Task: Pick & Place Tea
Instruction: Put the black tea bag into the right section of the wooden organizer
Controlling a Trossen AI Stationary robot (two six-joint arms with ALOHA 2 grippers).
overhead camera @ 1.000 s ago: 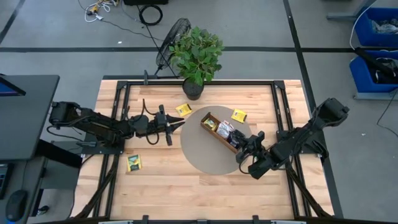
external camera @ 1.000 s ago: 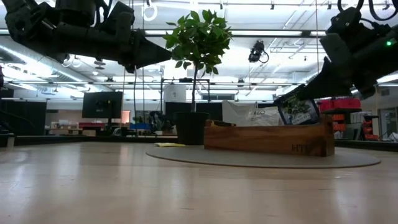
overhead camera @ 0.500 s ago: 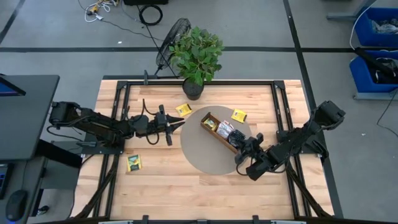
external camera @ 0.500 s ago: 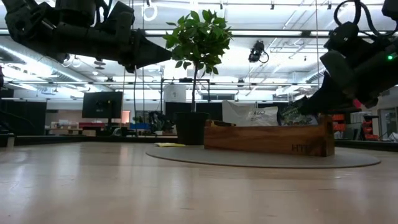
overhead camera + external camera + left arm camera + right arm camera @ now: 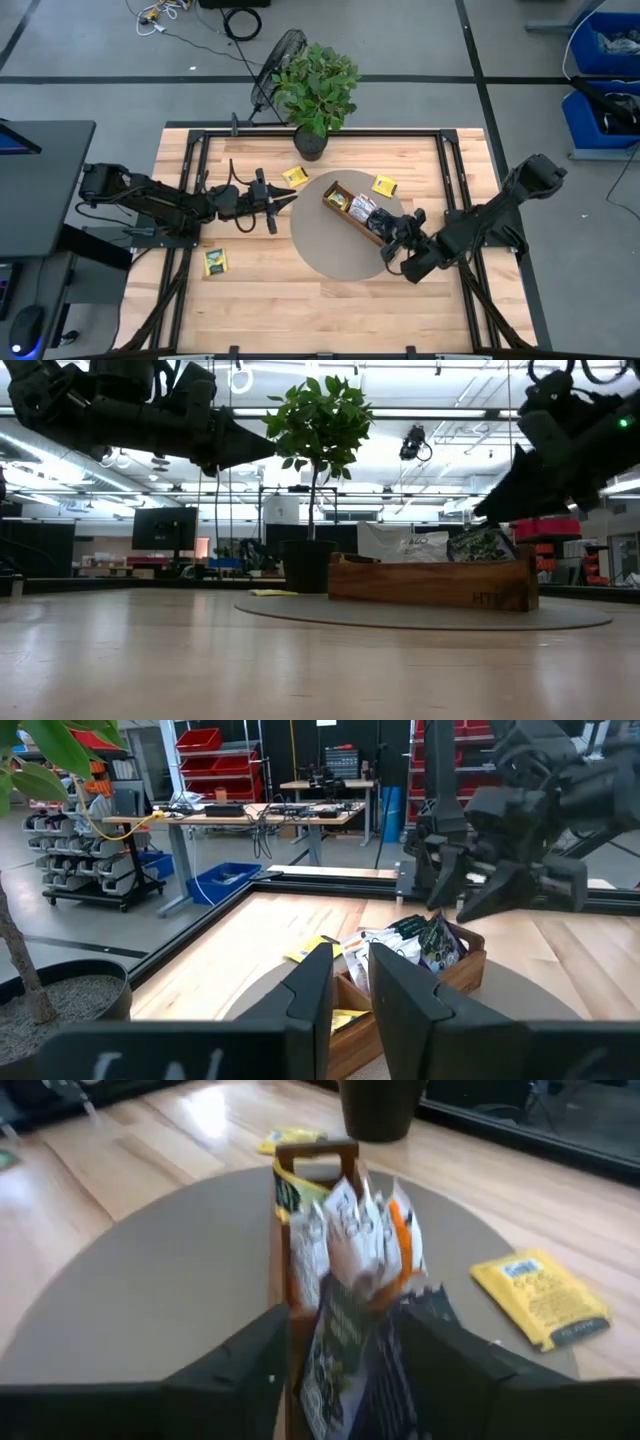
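A: Right end effector has opened at the wooden box since half a second ago; the dark green packet that rode down with it now stands in the box's near end.

B: Fingers?

A: Spread, holding nothing, just above that end. Likely released to file the packet upright among the others.

B: Left end effector?

A: Waits beside the box, over bare surface, fingers nearly together, empty.

B: Count?

A: Outside the box, three yellow packets: one toward the plant, one beyond the box, one well away. Inside: several; too packed to count.
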